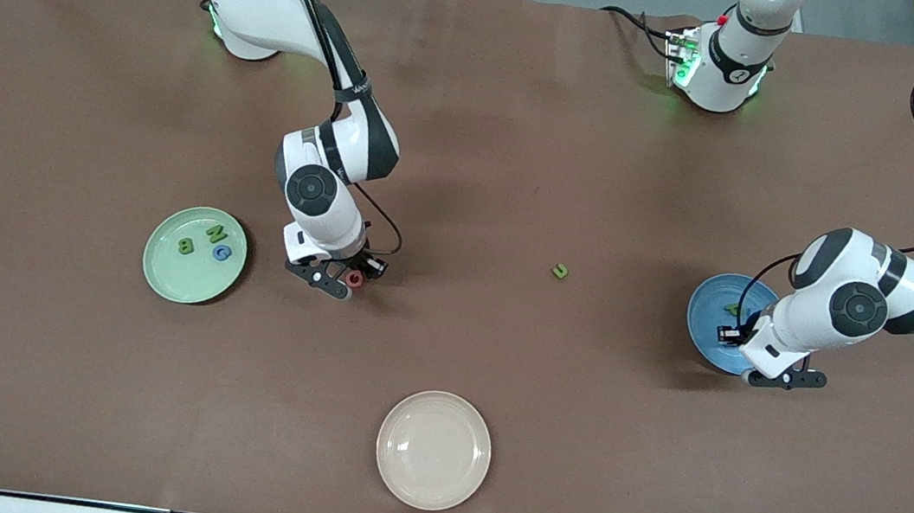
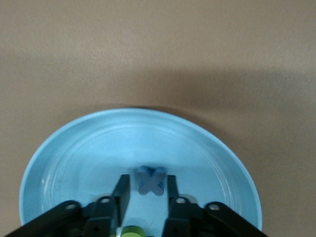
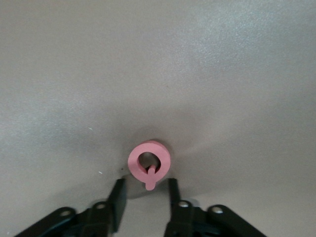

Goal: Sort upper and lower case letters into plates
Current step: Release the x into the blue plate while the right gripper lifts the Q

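My right gripper (image 1: 345,276) hangs low over the table beside the pale green plate (image 1: 164,264), jaws open. A red letter Q (image 3: 149,162) lies flat on the table just past its fingertips (image 3: 117,190), touching neither. The green plate holds a green B (image 1: 185,245), a green N (image 1: 216,233) and a blue G (image 1: 223,253). My left gripper (image 2: 147,185) is open over the blue plate (image 2: 64,158). A blue x (image 2: 151,180) lies in that plate between its fingertips, with a green letter (image 1: 732,309) beside it. A green u (image 1: 561,271) lies on the bare table between the arms.
A cream-white plate (image 1: 433,450) with nothing in it sits near the table's front edge, midway between the two arms. Brown tabletop (image 1: 520,168) spreads around all three plates.
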Robot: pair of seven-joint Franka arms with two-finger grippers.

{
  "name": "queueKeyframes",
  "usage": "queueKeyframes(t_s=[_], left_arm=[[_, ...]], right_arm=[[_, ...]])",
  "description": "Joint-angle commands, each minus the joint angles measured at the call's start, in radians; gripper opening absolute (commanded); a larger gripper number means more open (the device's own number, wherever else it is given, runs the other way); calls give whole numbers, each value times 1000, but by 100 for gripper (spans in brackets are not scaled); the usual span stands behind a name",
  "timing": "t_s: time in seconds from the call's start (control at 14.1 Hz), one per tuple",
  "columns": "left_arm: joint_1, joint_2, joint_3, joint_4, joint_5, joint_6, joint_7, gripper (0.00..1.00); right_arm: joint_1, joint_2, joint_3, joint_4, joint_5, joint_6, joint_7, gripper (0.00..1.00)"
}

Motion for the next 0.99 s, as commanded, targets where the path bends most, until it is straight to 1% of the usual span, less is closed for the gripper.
queueKeyframes(t_s=[0.0, 0.14, 0.35, 0.5, 0.57, 0.64, 0.71, 0.78, 0.92], left_arm=[[1, -8, -4, 13, 9, -12, 5, 100], [1, -23, -19, 8, 2, -28, -8, 100], [4, -31, -96, 10, -37, -67, -84, 100], [-4, -33, -148, 10, -38, -103, -179, 100], [-8, -31, -179, 10, -38, -122, -231, 100], [-27, -29, -194, 10, -38, -131, -289, 100], [-62, -29, -196, 10, -38, -134, -349, 100], [-97, -29, -196, 11, -40, -137, -418, 100], [-178, -33, -199, 10, -40, -141, -593, 99]], right_arm=[[-3, 4, 1, 15, 3, -8, 4, 100], [-3, 2, -2, 17, -3, -6, 2, 100], [3, -5, -21, 20, -17, -3, 1, 100], [9, -5, -35, 18, -46, -5, 4, 100], [10, -5, -35, 15, -46, -5, 8, 100], [11, -4, -35, 12, -49, -3, 8, 100], [11, -4, -35, 10, -54, 0, 7, 100], [11, -2, -35, 10, -64, 1, 7, 98], [13, 1, -35, 10, -80, 3, 8, 88]])
